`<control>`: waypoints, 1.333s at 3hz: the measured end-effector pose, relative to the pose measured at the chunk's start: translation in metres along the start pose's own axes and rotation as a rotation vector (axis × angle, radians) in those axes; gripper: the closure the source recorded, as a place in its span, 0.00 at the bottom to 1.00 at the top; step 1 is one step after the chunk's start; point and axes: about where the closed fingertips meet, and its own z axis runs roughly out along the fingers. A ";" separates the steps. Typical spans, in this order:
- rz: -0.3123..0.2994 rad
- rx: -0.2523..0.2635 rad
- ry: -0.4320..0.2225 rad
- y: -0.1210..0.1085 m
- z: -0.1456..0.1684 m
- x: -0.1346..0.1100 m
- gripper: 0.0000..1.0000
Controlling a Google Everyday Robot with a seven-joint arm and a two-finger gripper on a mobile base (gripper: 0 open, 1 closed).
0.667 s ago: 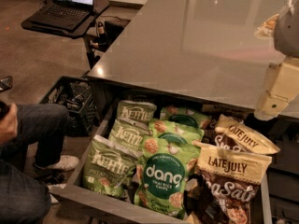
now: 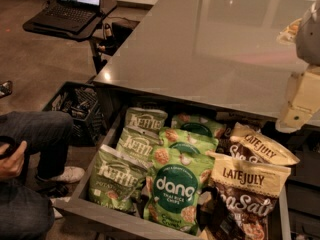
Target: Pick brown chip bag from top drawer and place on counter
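The top drawer (image 2: 120, 220) is pulled out from under the counter (image 2: 210, 49). The near edge of the counter lies over the back of the drawer. The grey counter top is seen as a wide, shiny, flat slab.

The drawer is packed with bags from wall to wall. The brown chip bag (image 2: 247, 196) is stood at the front right of the drawer, close to the right wall. A cream band with "LATE JULY" is seen along its top. A second brown bag (image 2: 255, 146) is leaned just behind it. The green dang bag (image 2: 176, 189) is pressed against the left side of the brown chip bag. Three green Kettle bags (image 2: 120, 176) are lined up along the left wall.

The pincer (image 2: 300, 104) is held at the right edge of the view, over the near edge of the counter. It is above the second brown bag and a little to the right of it. No bag is touched by it. Whether it is apart or together cannot be told. Open air is left between it and the tops of the brown bags.

On the left, a person's leg (image 2: 35, 131) is seen close to the drawer's left side, with a black crate (image 2: 75, 104) behind it.
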 end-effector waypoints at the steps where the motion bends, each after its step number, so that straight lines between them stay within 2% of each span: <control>1: 0.018 0.015 0.055 0.007 0.005 0.018 0.00; 3: 0.060 -0.047 0.130 0.032 0.029 0.058 0.00; 4: 0.060 -0.047 0.130 0.032 0.029 0.058 0.00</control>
